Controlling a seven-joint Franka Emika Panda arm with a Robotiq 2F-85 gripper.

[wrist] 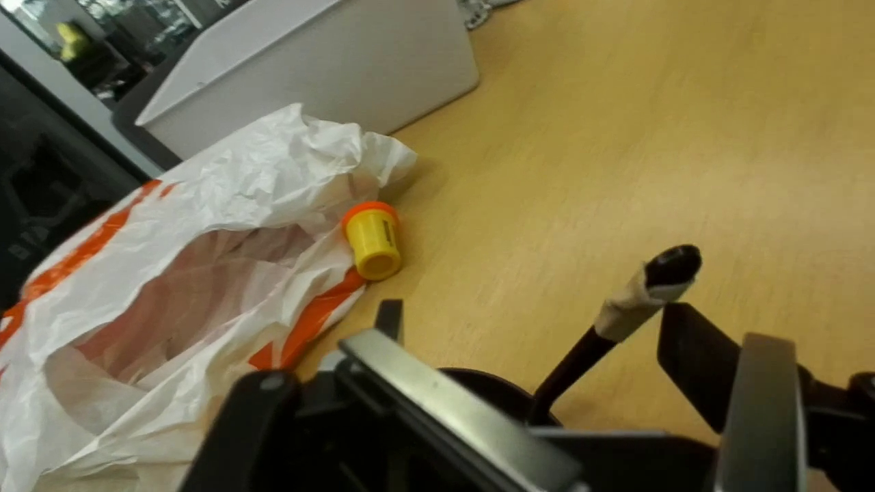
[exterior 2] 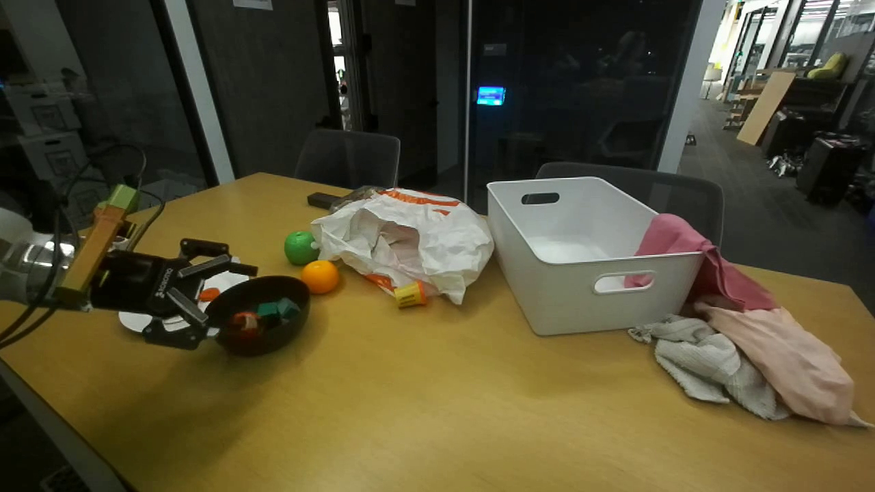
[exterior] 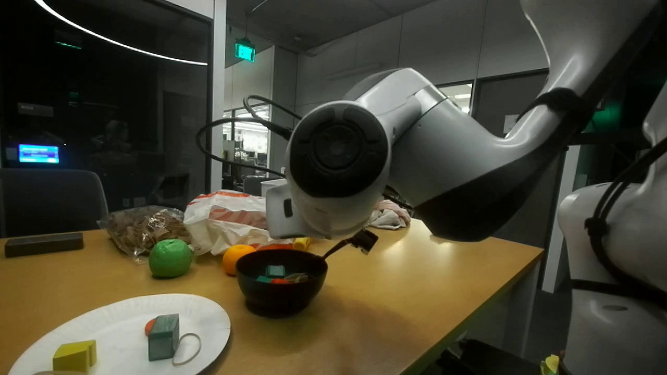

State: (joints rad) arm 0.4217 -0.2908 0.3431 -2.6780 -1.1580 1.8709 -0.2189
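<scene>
My gripper (exterior 2: 229, 301) is open, with its fingers spread wide and nothing between the pads. It also shows in the wrist view (wrist: 536, 335), pointing over a black bowl with a utensil's handle sticking out. In the wrist view the handle (wrist: 581, 355), wrapped in tan tape near its end, rises between the two fingers. The right finger's tip looks close to the taped part; I cannot tell whether they touch. The bowl (exterior 2: 263, 347) holds teal blocks (exterior 2: 277, 309) and a red thing (exterior 2: 245, 322). In an exterior view the arm's wrist hides most of the gripper.
A white plate (exterior: 208, 323) carries a yellow block and a teal block. A green fruit (exterior: 170, 258) and an orange (exterior 2: 320, 277) sit beside the bowl. A white plastic bag (exterior 2: 437, 239), a yellow tub (exterior 2: 410, 294), a white bin (exterior 2: 560, 294) and cloths (exterior 2: 772, 362) stand further along.
</scene>
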